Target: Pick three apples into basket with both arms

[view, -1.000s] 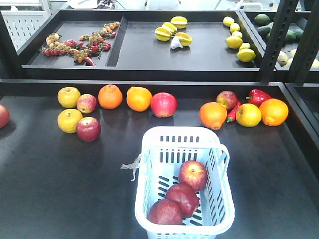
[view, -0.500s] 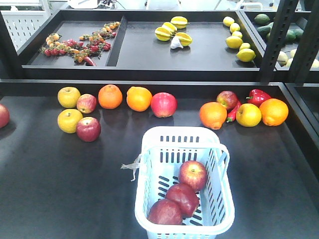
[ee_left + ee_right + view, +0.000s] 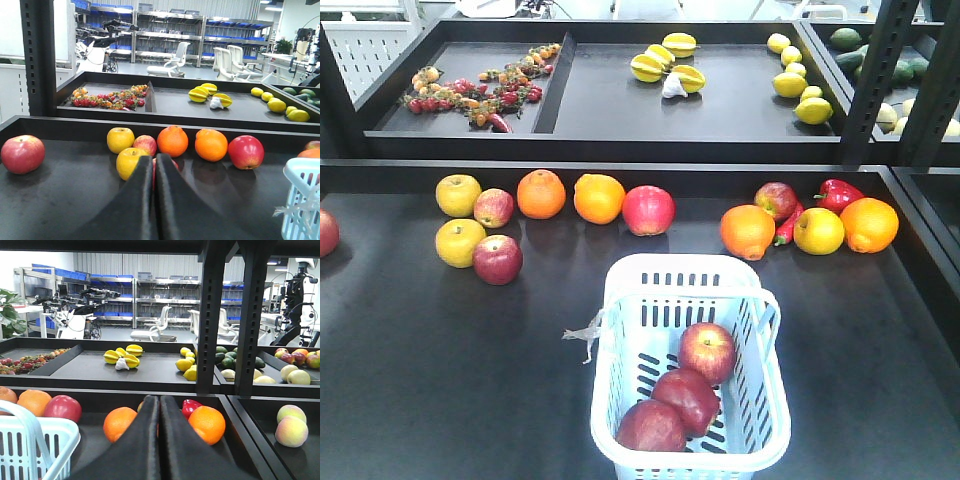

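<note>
Front-facing view shows nothing different from a second ago: the three apples, one streaked red-yellow [image 3: 707,352] and two dark maroon [image 3: 688,398] [image 3: 651,427], lie exactly as they did inside the pale blue basket [image 3: 620,340], and no arm reaches over the desk [image 3: 440,370]. That stillness, with all three in the basket, tells me the task is most likely finished and my arms are simply parked back.

My left claw [image 3: 153,172] has its two dark fingers pressed together with nothing between them, pointing at the fruit row left of the basket: a yellow fruit [image 3: 130,162], a small apple [image 3: 145,145], two oranges [image 3: 172,141] and a bright red apple [image 3: 245,152]. My right claw [image 3: 159,412] is likewise pressed together and empty, aimed past the basket's right side at an orange [image 3: 119,423] and a red pepper [image 3: 191,406].

A white scrap like a tag [image 3: 584,335] hangs from the basket's left rim, but I can read no writing on it, nor any brand or label anywhere else.
</note>
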